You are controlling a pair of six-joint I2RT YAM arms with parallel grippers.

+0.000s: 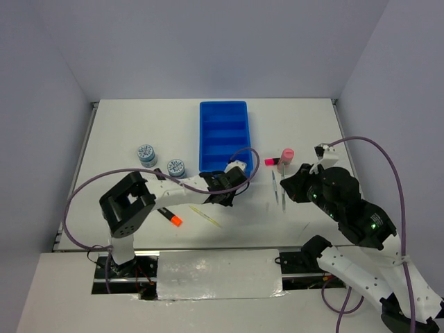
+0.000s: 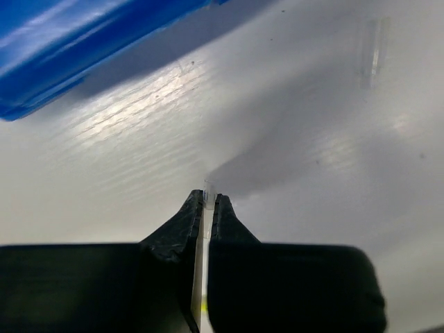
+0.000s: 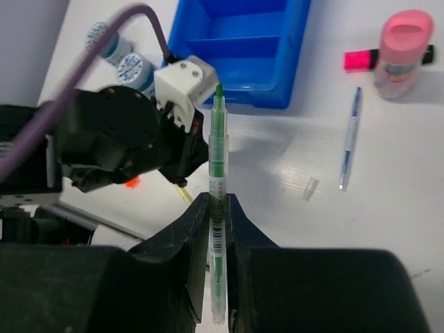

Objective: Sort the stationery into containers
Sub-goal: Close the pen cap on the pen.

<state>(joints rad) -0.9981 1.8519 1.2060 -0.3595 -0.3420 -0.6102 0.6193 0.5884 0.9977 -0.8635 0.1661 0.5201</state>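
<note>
Left tool (image 2: 208, 202) pinches thin stick (image 2: 208, 186) near tray (image 2: 69, 48) edge; right tool (image 3: 218, 202) grips green pen (image 3: 218, 139).

Robot lab test cell. White table (image 1: 125, 125) boxed in by bare pale walls (image 1: 208, 41). Two machine arms (image 1: 128, 201) bolted at its near edge, purple cables (image 1: 400, 201) looping loose.

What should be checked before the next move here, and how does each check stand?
1. Left gripper shut on thin pale stick: ok.
2. Right gripper shut on green pen: ok.
3. Stick lifted off table: cannot tell.
4. Blue tray compartments in view empty: ok.
5. Grippers apart in top view: ok.
6. Nothing left to sort: not ok; tubs, orange-ended marker lie on table.
</note>
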